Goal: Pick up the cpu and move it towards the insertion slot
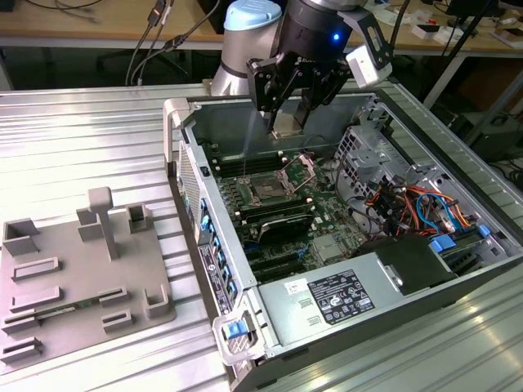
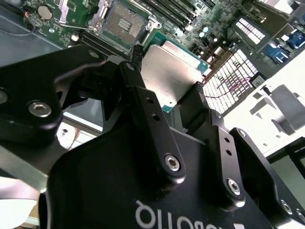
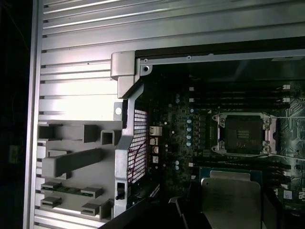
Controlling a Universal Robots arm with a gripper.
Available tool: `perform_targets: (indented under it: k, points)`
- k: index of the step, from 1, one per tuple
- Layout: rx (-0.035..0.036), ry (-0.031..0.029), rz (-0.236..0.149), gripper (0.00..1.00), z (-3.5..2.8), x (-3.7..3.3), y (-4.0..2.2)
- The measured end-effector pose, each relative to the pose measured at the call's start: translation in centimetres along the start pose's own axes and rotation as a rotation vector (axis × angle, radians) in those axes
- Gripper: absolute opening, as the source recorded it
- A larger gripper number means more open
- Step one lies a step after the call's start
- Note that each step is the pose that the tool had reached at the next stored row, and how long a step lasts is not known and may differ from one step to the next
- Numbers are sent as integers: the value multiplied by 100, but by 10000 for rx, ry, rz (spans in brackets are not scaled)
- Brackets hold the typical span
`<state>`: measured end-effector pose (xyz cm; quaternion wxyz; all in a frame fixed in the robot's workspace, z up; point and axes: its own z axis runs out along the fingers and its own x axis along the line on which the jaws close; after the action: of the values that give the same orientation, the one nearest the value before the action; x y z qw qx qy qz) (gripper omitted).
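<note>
We've got the gripper clamped on the cpu by opposite edges, hanging above the insertion slot, not seated. Chip's thin, stiff, light, prob fragile underneath, so edge grip w/ modest squeeze suits.

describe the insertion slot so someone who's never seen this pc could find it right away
Look inside the open computer case, on the green motherboard under the gripper holding the cpu. The insertion slot is the square, dark-centred socket with a shiny metal frame, unlike the long narrow black memory slots beside it.
</note>
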<state>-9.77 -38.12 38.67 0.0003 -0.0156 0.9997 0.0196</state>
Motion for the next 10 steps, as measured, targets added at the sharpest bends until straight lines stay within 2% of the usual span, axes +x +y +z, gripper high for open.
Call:
perform_targets:
  k: [10]
  points:
    - [-1, 0, -1, 55, 27, -175, 53]
